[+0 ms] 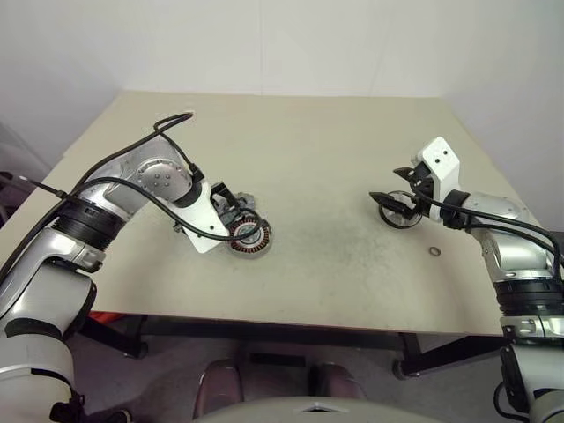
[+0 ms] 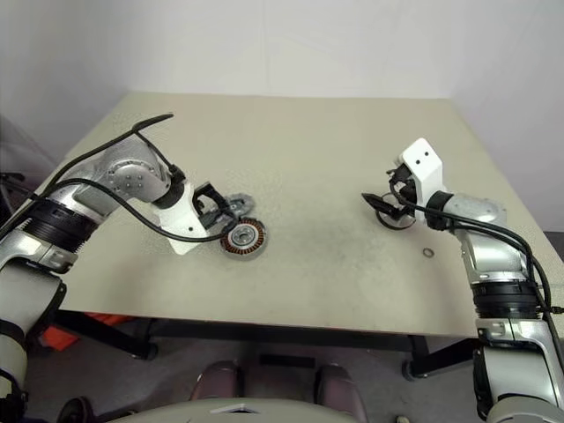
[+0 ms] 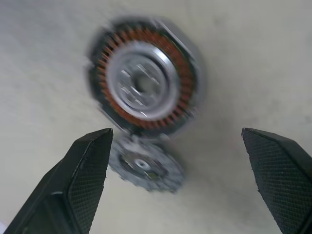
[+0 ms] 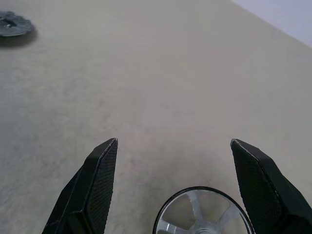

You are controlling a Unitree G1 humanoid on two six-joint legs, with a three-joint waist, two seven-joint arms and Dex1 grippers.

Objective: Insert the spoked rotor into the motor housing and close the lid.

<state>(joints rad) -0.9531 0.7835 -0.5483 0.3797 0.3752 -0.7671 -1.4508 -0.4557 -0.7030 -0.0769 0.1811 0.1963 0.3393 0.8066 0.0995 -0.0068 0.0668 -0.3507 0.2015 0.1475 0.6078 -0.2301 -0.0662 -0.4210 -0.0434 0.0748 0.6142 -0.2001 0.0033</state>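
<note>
a bare robotics lab or test room, by the look of it. a plain beige table [image 1: 317, 176] on dark metal legs stands against blank white walls [image 1: 264, 44] that meet in a corner at about 1 o'clock. the tabletop carries loose motor parts rather than household things: a copper-wound motor housing [image 1: 250, 235] at 8 o'clock and a small metal ring [image 1: 434, 251] at 4 o'clock.

Lighting was even and diffuse, with soft shadows on the beige tabletop [image 1: 335, 176]. The grey copper-wound motor housing [image 3: 145, 83] appeared motion-blurred in the left wrist view; no glare was present.
</note>
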